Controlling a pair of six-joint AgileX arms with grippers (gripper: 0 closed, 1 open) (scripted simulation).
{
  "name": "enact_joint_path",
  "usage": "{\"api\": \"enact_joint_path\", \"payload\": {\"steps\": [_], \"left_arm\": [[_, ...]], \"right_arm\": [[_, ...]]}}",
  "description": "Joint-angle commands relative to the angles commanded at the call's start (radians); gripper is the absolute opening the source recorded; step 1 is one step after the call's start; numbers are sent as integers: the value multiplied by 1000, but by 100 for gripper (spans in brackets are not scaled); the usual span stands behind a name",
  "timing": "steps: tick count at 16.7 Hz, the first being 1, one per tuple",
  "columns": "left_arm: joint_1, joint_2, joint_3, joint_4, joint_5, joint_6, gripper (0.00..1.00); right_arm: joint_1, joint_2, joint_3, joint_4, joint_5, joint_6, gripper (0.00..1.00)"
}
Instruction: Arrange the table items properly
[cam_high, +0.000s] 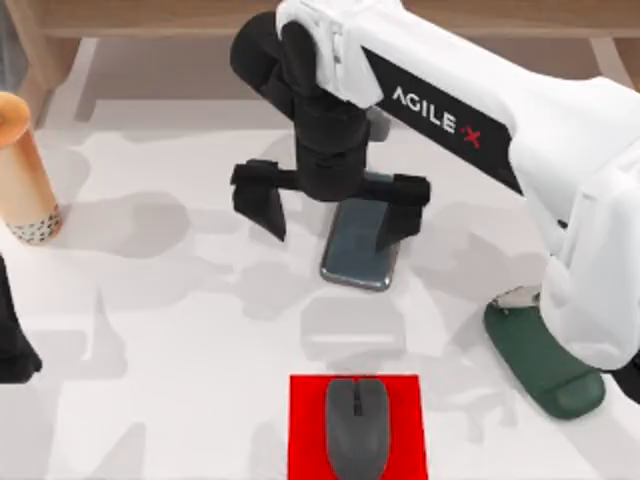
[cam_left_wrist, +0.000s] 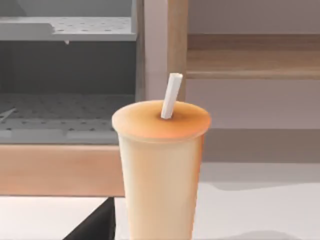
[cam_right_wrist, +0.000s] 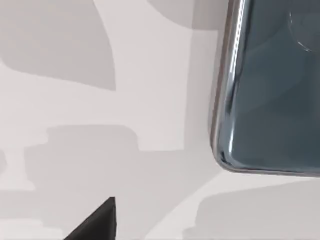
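Right tool (cam_high: 330, 208) spread wide, hanging over the phone (cam_high: 360, 243) lying flat mid-table (cam_high: 180, 330). Mouse (cam_high: 357, 425) sits on the red mat (cam_high: 305, 430), cup (cam_high: 25, 170) at left edge. Risk: off-centre descent, one finger lands on the phone. Left tool: can't tell.
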Motion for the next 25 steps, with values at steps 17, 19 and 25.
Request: {"api": "enact_joint_path", "payload": {"steps": [17,19,25], "left_arm": [[0,0,0,0,0,0,100],[0,0,0,0,0,0,100],[0,0,0,0,0,0,100]], "right_arm": [[-118,184,380,-171,3,-52,100],[-119,169,311,-119,3,-53,100],[-122,117,49,90,2,-56,100]]}}
